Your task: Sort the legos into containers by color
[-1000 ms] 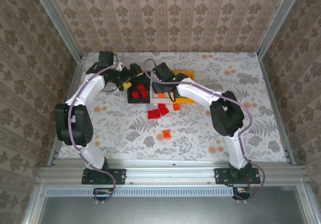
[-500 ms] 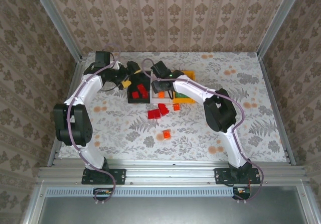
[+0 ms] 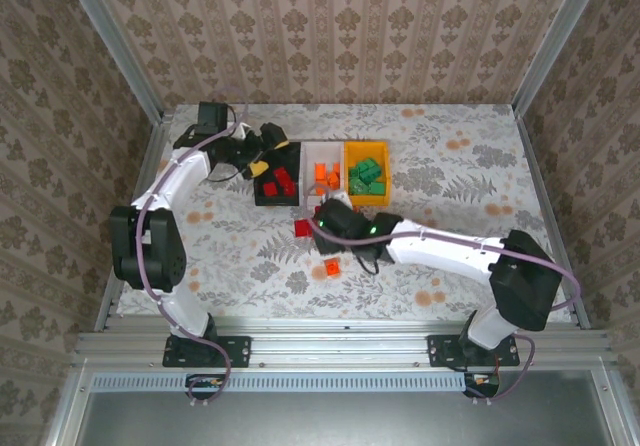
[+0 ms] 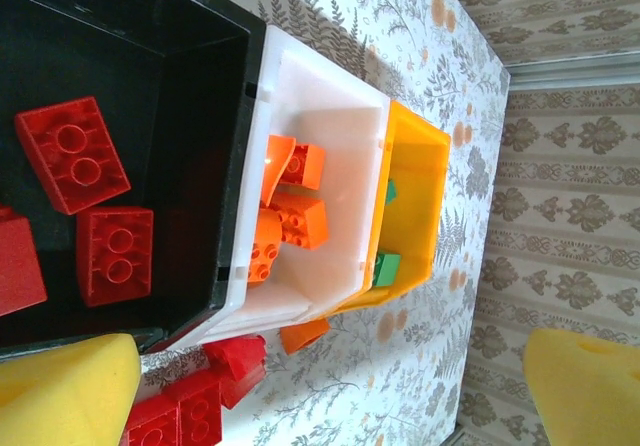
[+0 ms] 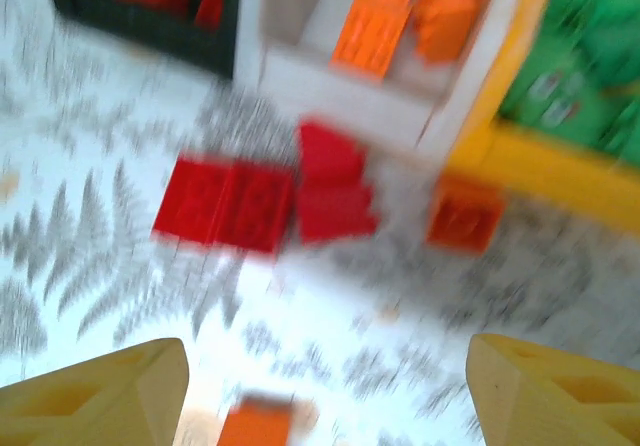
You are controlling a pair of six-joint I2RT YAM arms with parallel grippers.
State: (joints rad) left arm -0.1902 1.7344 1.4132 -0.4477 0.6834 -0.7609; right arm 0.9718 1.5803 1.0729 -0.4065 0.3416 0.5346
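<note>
Currently my right end effector [image 5: 325,381] hangs wide and empty over the loose red legos [image 5: 225,206] on the worktop [image 5: 90,256], near the white bin [image 5: 340,91]. They look light, stiff and slick, so I'd pinch one across its flat sides.

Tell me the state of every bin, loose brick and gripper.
Black plastic bin: holds red bricks.
White plastic bin: holds orange bricks.
Yellow-orange plastic bin: holds green bricks.
Loose red bricks: on the table.
Loose orange bricks: on the table.
Left gripper: open, empty.
Right gripper: open, empty.
</note>
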